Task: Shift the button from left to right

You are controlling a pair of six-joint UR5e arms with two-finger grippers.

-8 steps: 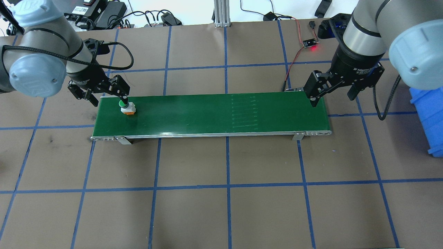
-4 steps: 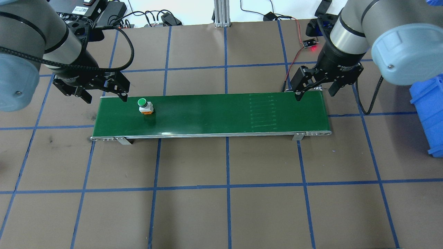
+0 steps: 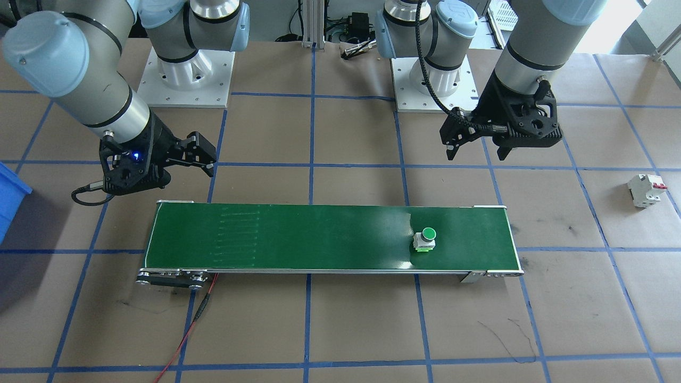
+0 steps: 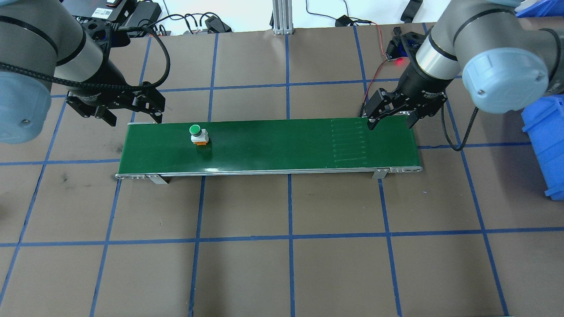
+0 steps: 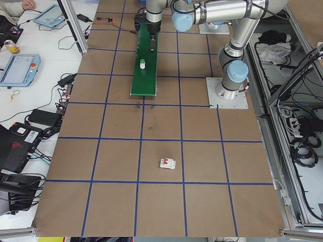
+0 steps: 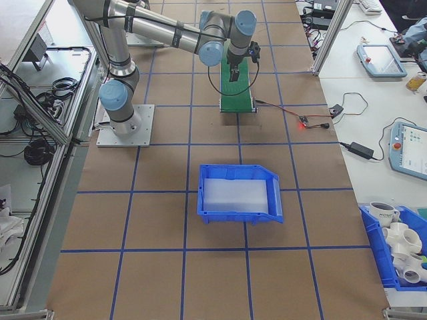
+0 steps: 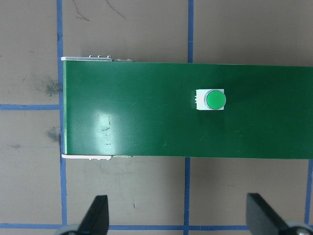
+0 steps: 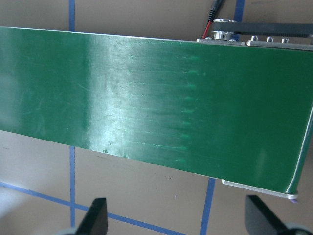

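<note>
Green belt [image 4: 273, 147], button [image 4: 198, 134] aboard — blue bin [image 6: 239, 193]

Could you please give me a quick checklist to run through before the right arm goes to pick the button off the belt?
1. Button upright on the green belt: ok.
2. Left hand open and clear of the button: ok.
3. Right hand open and empty: ok.
4. Button within the right hand's span: not ok, it stands near the belt's left end.
5. Belt between button and right end free of objects: ok.
6. Belt running: yes.
</note>
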